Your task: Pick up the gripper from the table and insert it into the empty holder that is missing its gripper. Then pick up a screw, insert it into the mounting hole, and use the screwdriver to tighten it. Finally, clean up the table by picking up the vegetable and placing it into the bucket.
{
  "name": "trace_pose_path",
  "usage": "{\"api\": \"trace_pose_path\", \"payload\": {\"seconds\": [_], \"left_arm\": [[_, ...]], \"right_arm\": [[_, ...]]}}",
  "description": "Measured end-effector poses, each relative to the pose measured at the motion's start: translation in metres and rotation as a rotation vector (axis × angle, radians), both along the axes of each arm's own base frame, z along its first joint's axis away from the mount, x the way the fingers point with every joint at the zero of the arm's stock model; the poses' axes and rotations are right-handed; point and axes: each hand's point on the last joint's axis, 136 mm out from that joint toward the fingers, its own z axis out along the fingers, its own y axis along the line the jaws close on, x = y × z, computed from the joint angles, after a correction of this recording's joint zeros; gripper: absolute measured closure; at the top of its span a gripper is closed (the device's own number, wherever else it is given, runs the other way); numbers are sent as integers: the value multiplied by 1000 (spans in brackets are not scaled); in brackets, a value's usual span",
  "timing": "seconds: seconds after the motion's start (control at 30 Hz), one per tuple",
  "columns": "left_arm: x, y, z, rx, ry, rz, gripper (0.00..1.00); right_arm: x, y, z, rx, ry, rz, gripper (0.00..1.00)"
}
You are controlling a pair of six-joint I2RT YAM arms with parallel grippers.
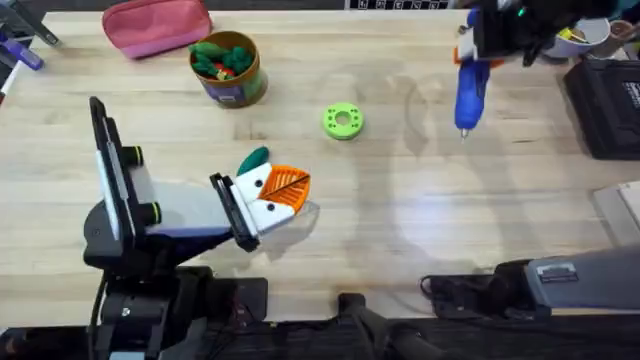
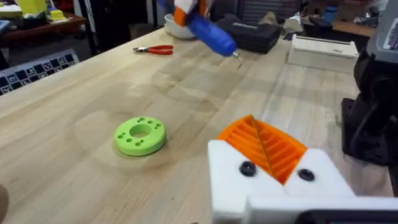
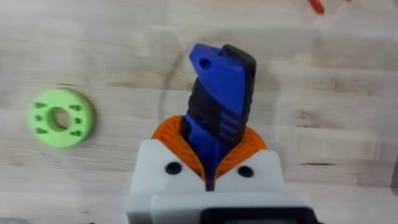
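Blue screwdriver [image 3: 219,93] clamped between right pincer [image 3: 208,163] pads.

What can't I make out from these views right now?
- Vegetable: overhead, mostly hidden behind the left gripper.
- Screwdriver tip: right wrist view, hidden behind the right gripper; overhead, too small to tell its state.
- Pliers: right wrist view, cut off by the edge.
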Motion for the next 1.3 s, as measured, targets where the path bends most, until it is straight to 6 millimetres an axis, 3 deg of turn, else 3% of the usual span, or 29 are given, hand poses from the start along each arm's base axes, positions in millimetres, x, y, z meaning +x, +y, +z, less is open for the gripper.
{"api": "trace_pose_path", "payload": {"seconds": [0.3,0.43,0.63,0.97,1.3], "left_arm": [[0,0,0,0,0,0,988],[0,0,0,0,0,0,988],[0,0,0,0,0,0,988],[0,0,0,0,0,0,988],[0,0,0,0,0,0,988]], "right_arm": [[5,56,108,57,-374,121,986],[-2,86,155,106,-534,188,986],[-25,134,201,224,-673,301,986],[-63,216,251,483,-795,588,987],[-94,253,259,582,-788,748,987]]}}
